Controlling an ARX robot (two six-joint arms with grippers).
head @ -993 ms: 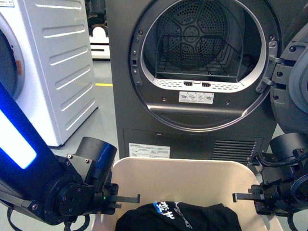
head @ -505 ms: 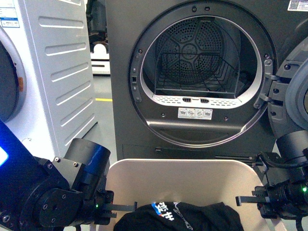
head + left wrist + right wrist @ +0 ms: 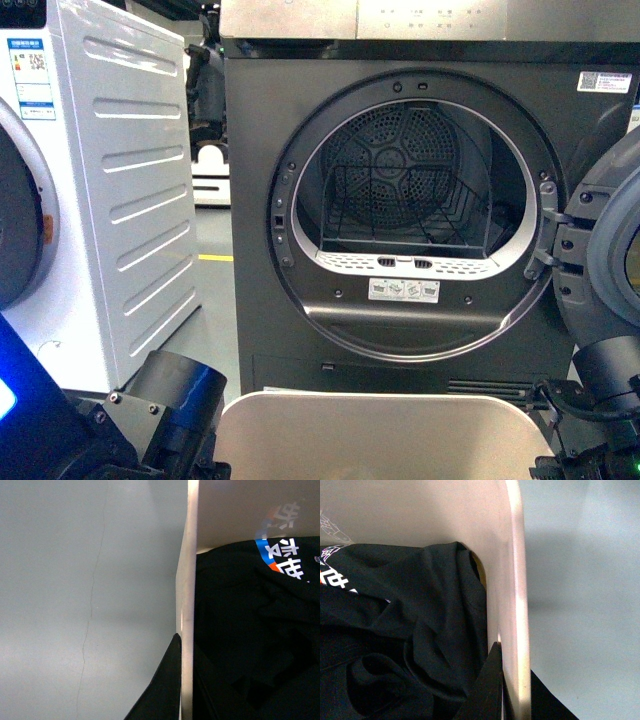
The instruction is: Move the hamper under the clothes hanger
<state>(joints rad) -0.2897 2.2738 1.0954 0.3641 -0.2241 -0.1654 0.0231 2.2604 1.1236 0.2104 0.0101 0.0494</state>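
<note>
Since the beige plastic hamper with rounded corners [image 3: 380, 438] sits right in front of the robot, close before the dark grey front-loading dryer with its round door open [image 3: 400, 345] and nowhere near a rack, the step in hand is judged to be carrying it off between both arms. The right gripper [image 3: 513, 664] straddles one side wall, one dark finger inside and one outside, clamped on the rim. The left gripper [image 3: 185, 645] seems clamped on the opposite wall likewise: its outer finger lies against the wall, but the inner one hardly separates from the black garment with blue and white lettering [image 3: 250, 630] piled inside. To do this well, both arms should travel together at one height and pace, so the thin walls neither twist nor slip from the pinch, and the tub should come clear of the dryer and the white washing machine [image 3: 120, 200] before any turn. Keeping it level keeps the clothing in. Much is hidden: the front view cuts off both grippers and most of the tub, showing only its far rim; the clothes hanger appears in no view, so its direction is unknown; and whether the hamper rests on the grey floor [image 3: 75, 605] or hangs above it cannot be told.
</note>
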